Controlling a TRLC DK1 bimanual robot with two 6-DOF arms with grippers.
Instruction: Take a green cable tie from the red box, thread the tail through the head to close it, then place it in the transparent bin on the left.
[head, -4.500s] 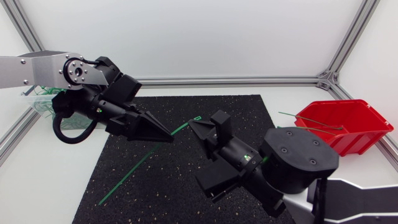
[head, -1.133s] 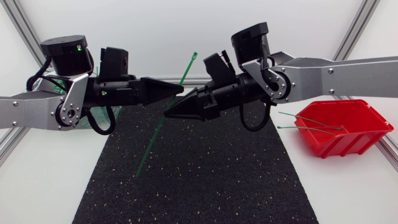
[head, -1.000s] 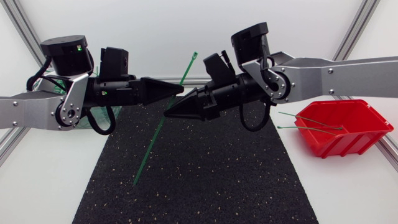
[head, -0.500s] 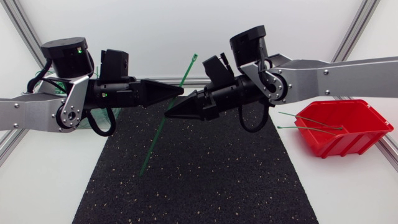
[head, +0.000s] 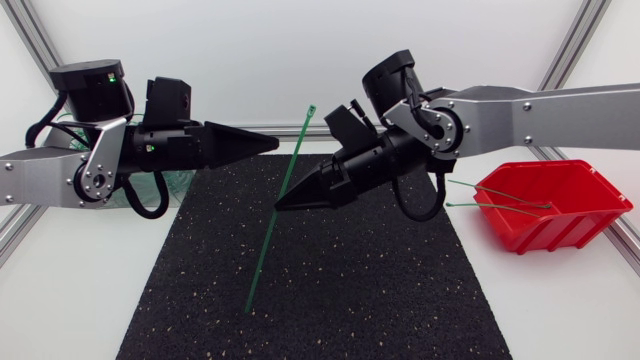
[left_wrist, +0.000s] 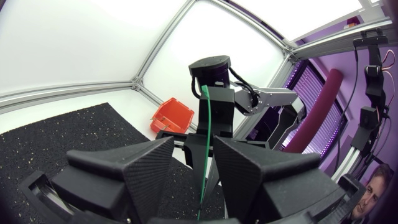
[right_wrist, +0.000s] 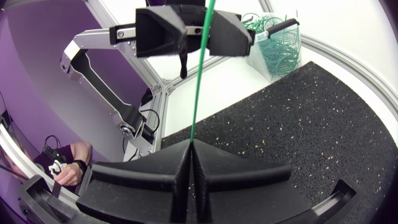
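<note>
While both arms are raised above the black mat (head: 350, 290), a green cable tie (head: 295, 160) is seen in the head view slanting over the mat's middle, with its head towards the mat's far edge and its tail towards the near edge. It is clamped partway along by the right pincer (head: 282, 206), which comes in from the mat's right side. The left pincer (head: 268, 143) is poised over the mat's far left part, its tip just short of the tie. The red box (head: 560, 215) is set off the mat's right side, with more green ties lying across it.

In the left wrist view, the left pincer's fingers are shown spread apart, released, and the tie (left_wrist: 207, 118) is seen upright ahead of the gap between them.

In the right wrist view, the right pincer's fingers are pressed together on the tie (right_wrist: 200, 74), which rises from their tips. The transparent bin (right_wrist: 283, 31), filled with green ties, is seen beyond the mat's far left corner.
</note>
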